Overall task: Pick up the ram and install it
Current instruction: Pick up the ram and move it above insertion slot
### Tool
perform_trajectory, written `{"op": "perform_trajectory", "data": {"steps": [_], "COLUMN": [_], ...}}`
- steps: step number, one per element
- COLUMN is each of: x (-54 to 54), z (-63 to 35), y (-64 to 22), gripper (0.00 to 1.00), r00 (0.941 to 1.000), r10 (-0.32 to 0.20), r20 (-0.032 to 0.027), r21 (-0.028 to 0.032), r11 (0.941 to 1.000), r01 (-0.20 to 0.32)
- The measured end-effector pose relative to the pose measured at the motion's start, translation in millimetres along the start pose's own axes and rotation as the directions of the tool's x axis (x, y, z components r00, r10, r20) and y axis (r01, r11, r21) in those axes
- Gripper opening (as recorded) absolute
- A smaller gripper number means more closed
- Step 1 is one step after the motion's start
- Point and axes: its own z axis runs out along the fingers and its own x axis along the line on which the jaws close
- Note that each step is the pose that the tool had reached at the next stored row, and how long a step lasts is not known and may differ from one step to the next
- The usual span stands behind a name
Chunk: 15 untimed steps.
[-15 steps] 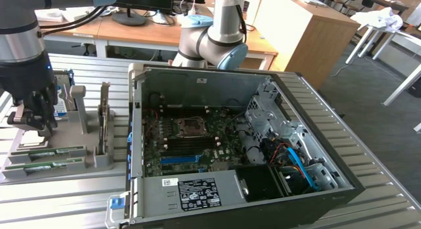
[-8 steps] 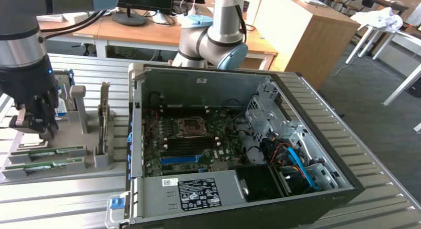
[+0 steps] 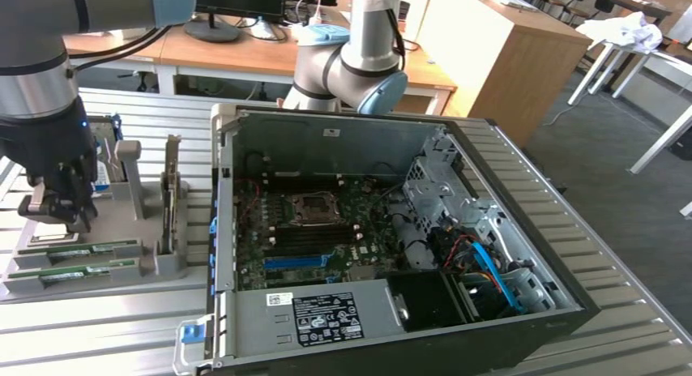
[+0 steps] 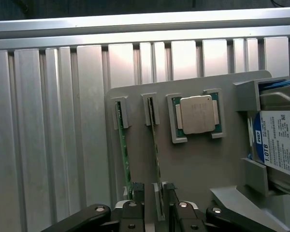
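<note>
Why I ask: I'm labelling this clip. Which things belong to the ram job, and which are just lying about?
Job: ram sticks, grey holder, gripper open over them, open computer case, its motherboard.
Lying about: processor chip, hard drive, expansion card.

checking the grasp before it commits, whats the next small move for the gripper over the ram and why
Probably a short straight descent before closing. The gripper is open, its fingers seem to straddle one ram stick standing on edge in the grey holder, and the second ram stick sits close beside, so drifting sideways might clip it.
</note>
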Motion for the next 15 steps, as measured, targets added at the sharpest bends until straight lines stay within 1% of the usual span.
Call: {"op": "perform_trajectory", "data": {"steps": [6,15], "x": [0.2,8.6], "z": [0.3,0.1], "y": [0.0,-0.6], "gripper": [0.30,0.30], "r00": [1.0000,1.0000], "r10": [0.000,0.000], "r20": [0.0002,0.0003], "r21": [0.0002,0.0001], "r11": [1.0000,1.0000], "r01": [0.000,0.000]}}
